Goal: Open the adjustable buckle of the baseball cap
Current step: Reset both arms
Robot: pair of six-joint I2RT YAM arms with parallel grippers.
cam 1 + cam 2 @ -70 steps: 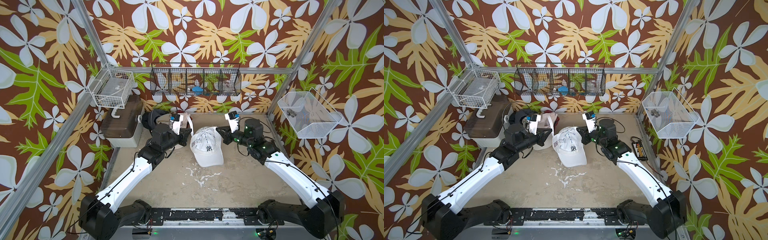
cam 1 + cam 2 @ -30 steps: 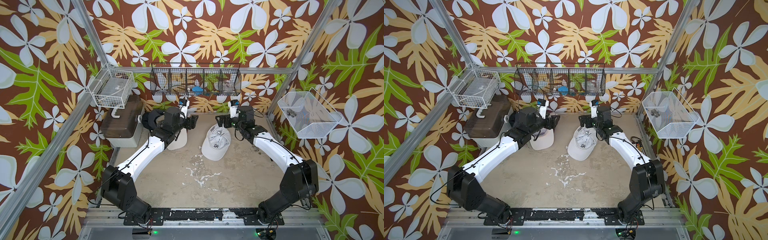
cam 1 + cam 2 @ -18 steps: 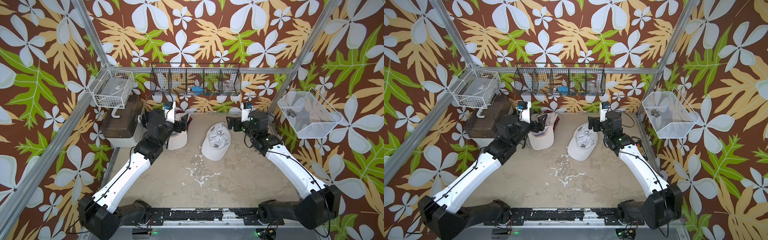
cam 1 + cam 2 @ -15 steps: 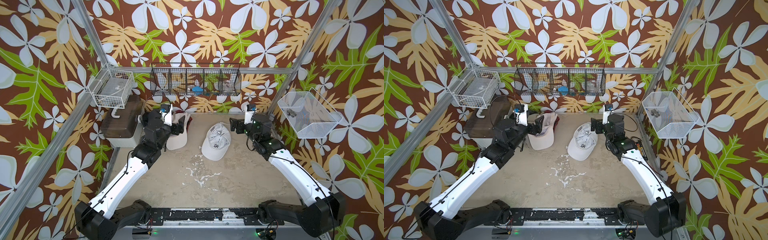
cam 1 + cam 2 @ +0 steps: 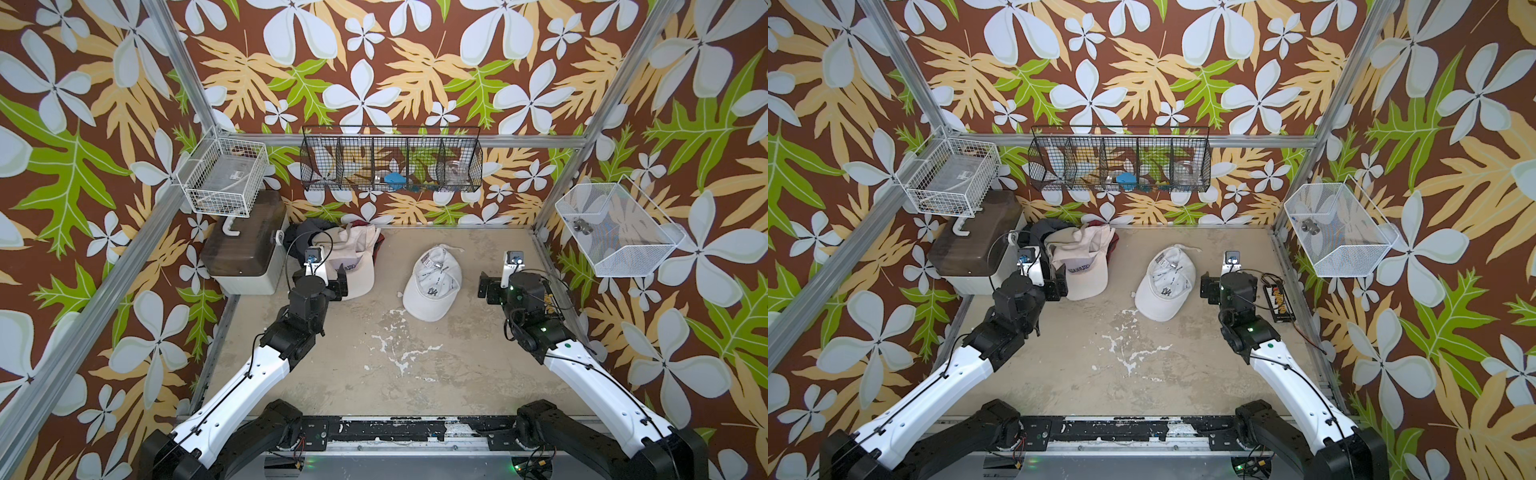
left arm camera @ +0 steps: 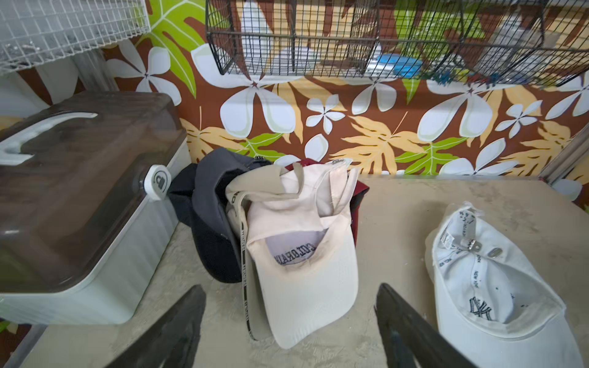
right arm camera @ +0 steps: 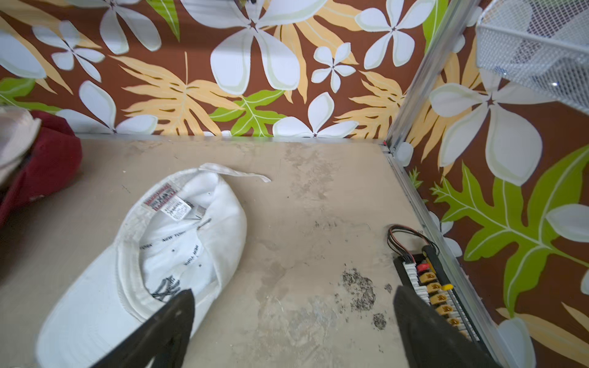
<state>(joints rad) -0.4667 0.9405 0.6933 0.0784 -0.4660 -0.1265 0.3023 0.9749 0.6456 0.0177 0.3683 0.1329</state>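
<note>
Upturned white Yankees cap on the table, strap seemingly free of its buckle. Apart from it, the left gripper and right gripper have fingers released, empty. I draw both grippers back, leaving the cap as it lies.

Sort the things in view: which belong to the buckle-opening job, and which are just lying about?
Job: white cap, its loose strap, metal buckle.
Lying about: cream cap, dark cap, red cap, storage box, wire rack, connector board.
</note>
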